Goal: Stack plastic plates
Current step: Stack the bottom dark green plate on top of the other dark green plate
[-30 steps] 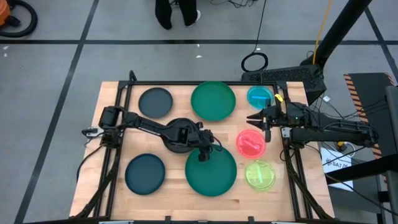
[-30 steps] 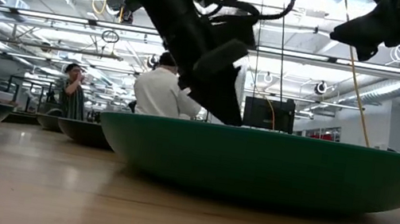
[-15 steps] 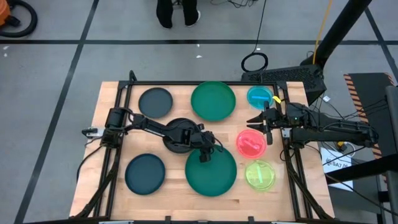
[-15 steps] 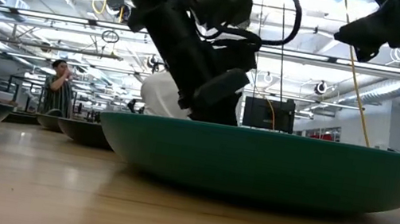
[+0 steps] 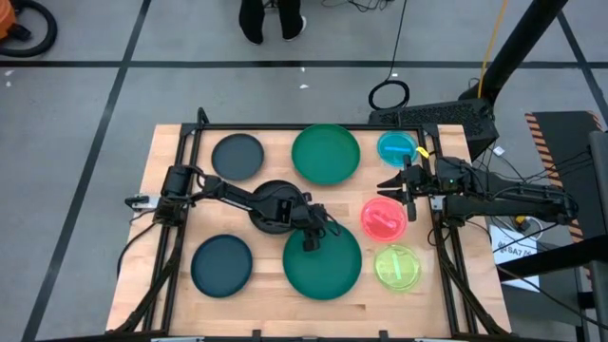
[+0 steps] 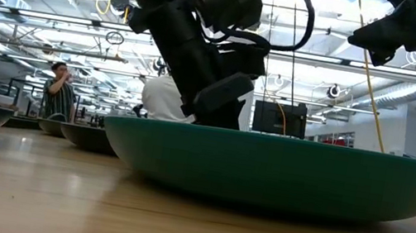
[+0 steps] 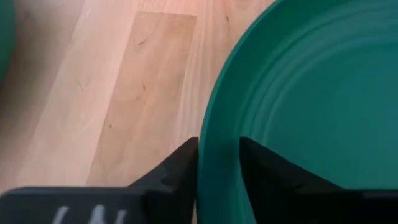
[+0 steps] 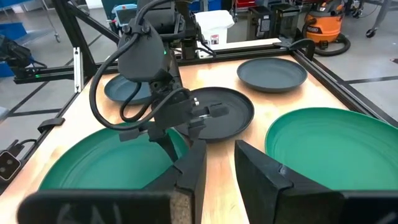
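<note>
I see the left gripper [image 5: 310,237] down at the far rim of the near large green plate [image 5: 323,263], one finger [image 7: 177,171] outside the rim and one inside, straddling it with a sliver of gap. The right gripper [image 5: 391,182] hovers between the blue plate [image 5: 397,147] and pink plate [image 5: 384,218], fingers slightly apart, holding nothing.

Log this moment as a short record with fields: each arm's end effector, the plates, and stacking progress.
left end effector: astride the far rim of the near large green plate, one finger either side, not yet clamped
right end effector: open, raised between the blue plate and the pink plate
other plates: second large green plate, lime plate, three dark plates
stacking: none stacked; all lie separately on the table
</note>
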